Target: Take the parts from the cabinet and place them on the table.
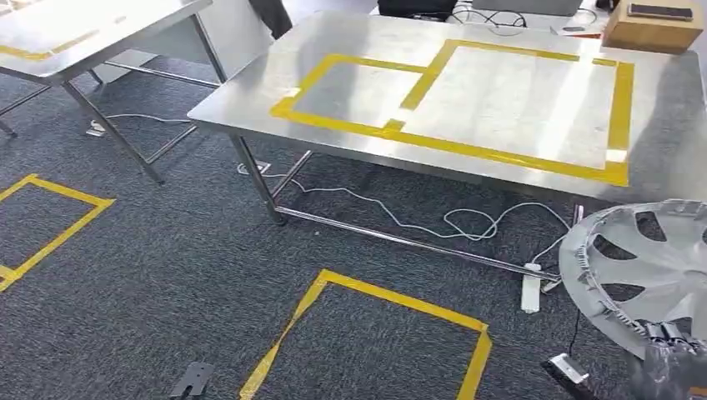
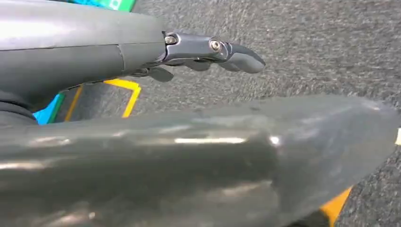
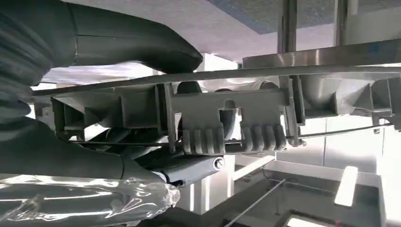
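In your head view, the right hand (image 1: 671,362) is showing at the lower right corner, gripping the near rim of a silver wheel cover (image 1: 646,267), which is hanging in the air beside the right end of the steel table (image 1: 250,92) and not touching it. The table's top is carrying two adjoining rectangles of yellow tape (image 1: 454,146), a cardboard box (image 1: 654,29) is sitting at its far right corner, and a white cable (image 1: 467,225) is trailing across the grey carpet underneath to a power strip (image 1: 531,292). More yellow tape outlines are lying on the floor in front of the table, and a second steel table (image 1: 83,33) is standing at the upper left. Your right wrist view is giving you what the head view cannot: the wheel cover's (image 3: 227,118) ribbed underside with its grey clips, and the right hand (image 3: 118,109) clamped on the edge, the thick thumb pressing on one face and the darker fingers (image 3: 189,168) tucked beneath the other, a clear plastic wrap covering part of the hand. The left wrist view is looking down at the carpet, where the left hand (image 2: 203,54) is hanging with nothing in it, its dark fingers stretched out close together and apart from the thumb, over a strip of yellow floor tape (image 2: 125,92) and a patch of blue and green at the edge of the picture.
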